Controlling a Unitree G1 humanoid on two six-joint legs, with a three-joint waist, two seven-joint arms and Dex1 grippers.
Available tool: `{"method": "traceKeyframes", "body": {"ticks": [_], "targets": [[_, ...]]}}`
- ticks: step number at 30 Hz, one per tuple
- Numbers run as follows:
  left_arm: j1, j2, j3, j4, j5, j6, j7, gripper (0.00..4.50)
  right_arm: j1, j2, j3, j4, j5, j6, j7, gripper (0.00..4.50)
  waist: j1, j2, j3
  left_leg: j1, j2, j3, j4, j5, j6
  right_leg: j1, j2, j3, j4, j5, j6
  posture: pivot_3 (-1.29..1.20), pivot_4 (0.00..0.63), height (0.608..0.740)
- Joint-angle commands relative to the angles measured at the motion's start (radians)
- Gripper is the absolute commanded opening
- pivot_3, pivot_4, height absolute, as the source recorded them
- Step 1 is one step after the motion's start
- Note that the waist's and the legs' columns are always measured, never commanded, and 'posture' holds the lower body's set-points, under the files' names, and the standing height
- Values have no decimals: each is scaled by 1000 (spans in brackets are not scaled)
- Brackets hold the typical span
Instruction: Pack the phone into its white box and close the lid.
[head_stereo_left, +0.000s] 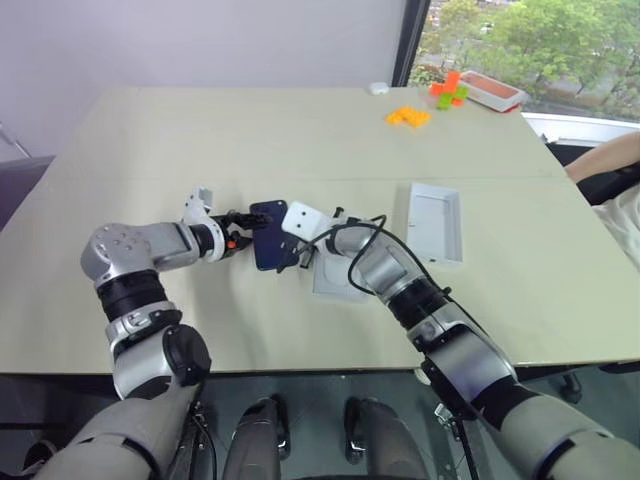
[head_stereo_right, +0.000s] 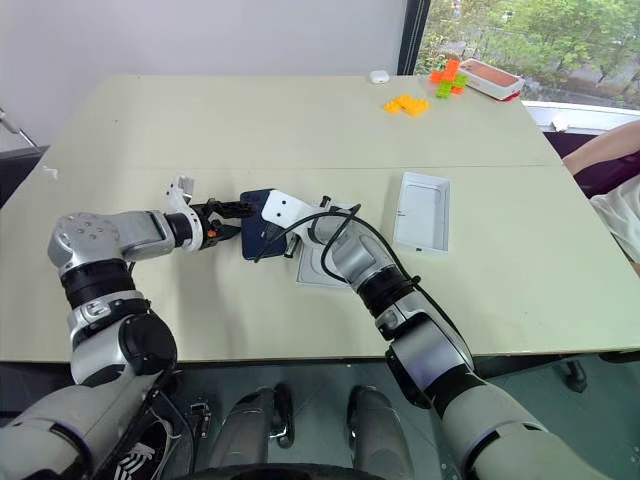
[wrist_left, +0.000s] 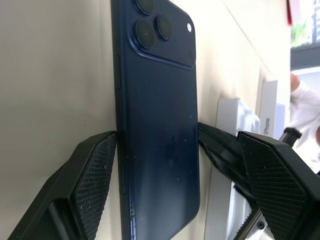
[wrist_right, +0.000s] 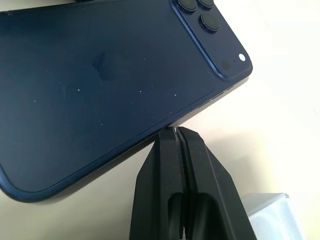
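Phone (head_stereo_left: 270, 236) — one — between two grippers' fingers (wrist_left: 95, 175).

**What else sits on and around the table**

We see a wide, pale beige table (head_stereo_left: 300, 130) with a seam running across its middle. Toward its far right corner lies a small heap of orange blocks (head_stereo_left: 408, 117), and just beyond them stand a few orange and green blocks (head_stereo_left: 449, 91) beside a shallow red-rimmed tray (head_stereo_left: 491, 91). A small white rounded object (head_stereo_left: 378, 88) rests at the far edge. At the right side we notice a person's arm (head_stereo_left: 605, 155). Behind the table we make out a plain wall and a window with green trees (head_stereo_left: 530, 35).
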Motion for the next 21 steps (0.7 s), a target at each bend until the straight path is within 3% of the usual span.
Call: {"method": "traceKeyframes", "body": {"ticks": [1,21], "targets": [[1,-53,-22,-18,-2,18,14,4058,3,38,26,-19,13,-18,25,62,0,0,0,0,0,0,0,0,0,1,0,0,0,0,0,0,150,740],[-45,59,8,-49,60,95,32,4058,13,38,28,-24,7,-23,32,62,-26,0,0,0,0,0,-1,0,0,-1,1,0,0,1,3,0,150,740]]}}
